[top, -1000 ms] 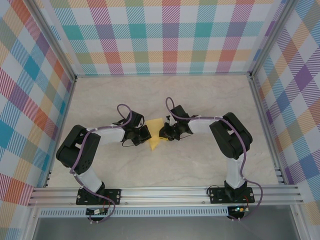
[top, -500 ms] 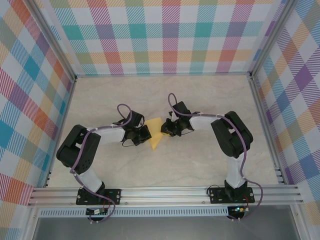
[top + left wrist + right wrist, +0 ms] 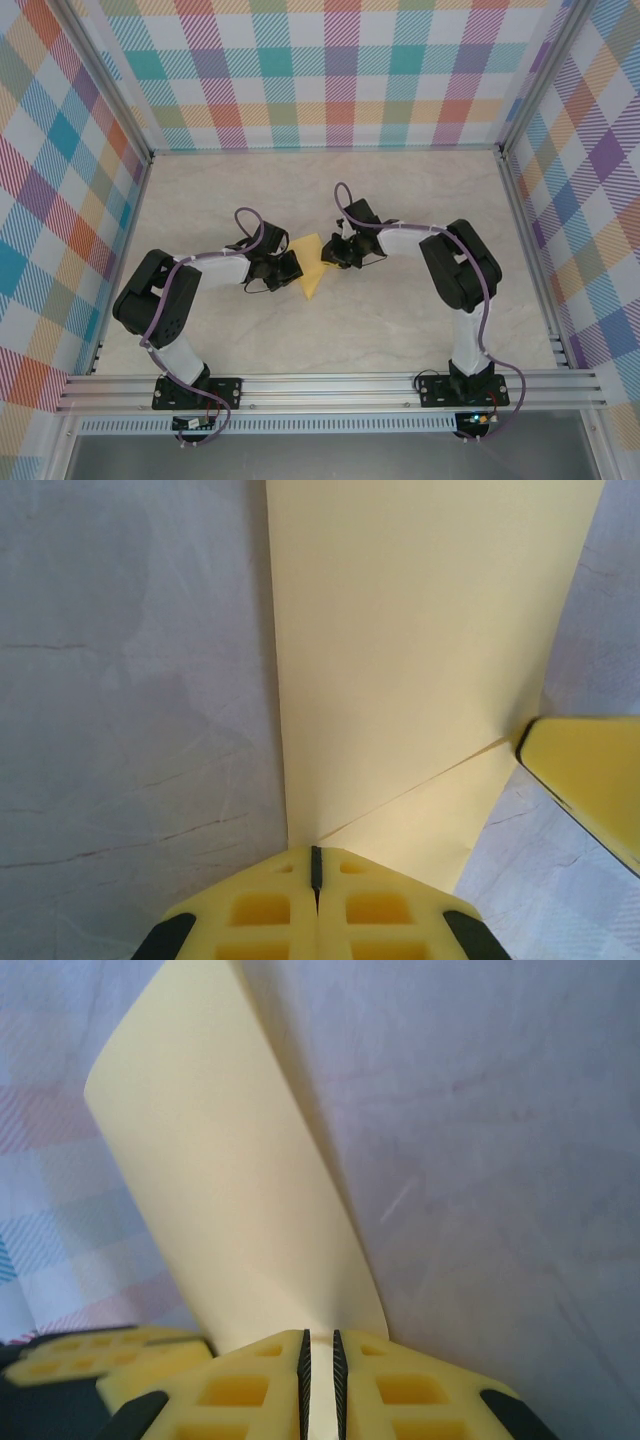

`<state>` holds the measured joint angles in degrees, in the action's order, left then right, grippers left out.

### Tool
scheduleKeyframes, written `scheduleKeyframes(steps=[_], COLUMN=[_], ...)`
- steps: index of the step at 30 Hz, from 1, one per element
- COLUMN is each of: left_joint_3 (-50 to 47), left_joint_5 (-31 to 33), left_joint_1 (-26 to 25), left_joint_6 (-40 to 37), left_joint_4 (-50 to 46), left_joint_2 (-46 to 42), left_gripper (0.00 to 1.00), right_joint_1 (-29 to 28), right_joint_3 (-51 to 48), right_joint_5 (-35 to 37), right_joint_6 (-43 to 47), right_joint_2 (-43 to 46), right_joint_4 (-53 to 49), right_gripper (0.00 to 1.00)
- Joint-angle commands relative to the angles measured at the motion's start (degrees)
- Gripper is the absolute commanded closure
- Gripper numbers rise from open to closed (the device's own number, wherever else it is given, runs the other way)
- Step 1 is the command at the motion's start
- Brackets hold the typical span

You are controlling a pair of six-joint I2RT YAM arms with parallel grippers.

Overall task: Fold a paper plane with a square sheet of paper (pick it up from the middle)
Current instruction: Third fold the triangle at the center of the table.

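Walls (image 3: 340, 70): plaid panels on three sides of the table.
Table (image 3: 400, 330): pale marbled top.
Left arm (image 3: 165, 300): bent at the elbow, reaching in toward the table's middle.
Right arm (image 3: 460, 270): bent the same way from the other side.
Paper (image 3: 312, 268): yellow, folded to a narrow shape, between the two grippers near the table's middle. One diagonal crease crosses it in the left wrist view (image 3: 400, 650). Its far part curls upward in the right wrist view (image 3: 230, 1180).
Left gripper (image 3: 315, 865): jaws pressed together, tips at the paper's near edge; I cannot tell whether the edge is pinched.
Right gripper (image 3: 320, 1345): jaws slightly open around the paper's edge, a thin yellow strip between the pads.
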<state>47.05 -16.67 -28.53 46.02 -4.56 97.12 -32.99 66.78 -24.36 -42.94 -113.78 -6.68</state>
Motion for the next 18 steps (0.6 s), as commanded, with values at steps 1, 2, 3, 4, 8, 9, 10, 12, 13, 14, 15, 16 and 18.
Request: scheduleKeyframes(steps=[1,2,3,4,8,9,10,12,13,14,15,16,18], left_joint_3=[0.0,0.1,0.1,0.1,0.1,0.1,0.2,0.2,0.2,0.2,0.2,0.3,0.3], left_joint_5=[1.4,1.5,1.6,1.7,1.9,2.0,2.1,2.2,2.2,2.2,2.2,2.2,2.3], left_joint_1=[-0.4,-0.4,-0.5,-0.4,-0.5,-0.5,-0.5,-0.5,-0.5,-0.5,-0.5,-0.5,-0.5], left_joint_6=[-0.7,-0.6,-0.7,-0.6,-0.5,-0.5,-0.4,-0.4,-0.4,-0.4,-0.4,-0.4,-0.3], left_joint_4=[-3.4,-3.4,-3.4,-3.3,-3.2,-3.3,-3.3,-3.4,-3.4,-3.4,-3.4,-3.5,-3.6], left_joint_2=[1.1,1.1,1.1,1.1,1.0,1.0,1.0,0.9,0.9,0.9,0.8,0.7,0.7], left_gripper=[0.96,0.96,0.96,0.96,0.96,0.96,0.96,0.96,0.96,0.96,0.96,0.96,0.96], right_joint_1=[-0.3,-0.8,-1.4,-2.3,-5.8,-6.4,-6.8,-7.2,-7.5,-7.7,-7.9,-8.2,-8.5], right_joint_3=[-3.6,-4.5,-5.5,-6.3,-6.2,-5.8,-5.6,-5.3,-5.1,-4.9,-4.6,-4.1,-3.9], right_joint_5=[-4.6,-5.5,-6.3,-7.3,-7.5,-7.4,-7.2,-7.4,-7.4,-7.3,-7.4,-7.3,-7.0], right_joint_6=[1.8,1.8,1.6,1.6,2.5,2.6,2.5,2.3,2.5,2.6,2.9,3.5,3.7], right_joint_2=[6.7,7.2,7.6,7.8,7.4,7.1,6.6,5.7,5.3,4.8,4.3,3.8,3.1], right_joint_4=[2.5,2.6,2.9,3.5,2.4,2.2,2.0,2.3,2.3,2.0,1.6,0.9,0.3], right_gripper=[0.85,0.86,0.86,0.86,0.86,0.86,0.86,0.86,0.86,0.86,0.86,0.87,0.87])
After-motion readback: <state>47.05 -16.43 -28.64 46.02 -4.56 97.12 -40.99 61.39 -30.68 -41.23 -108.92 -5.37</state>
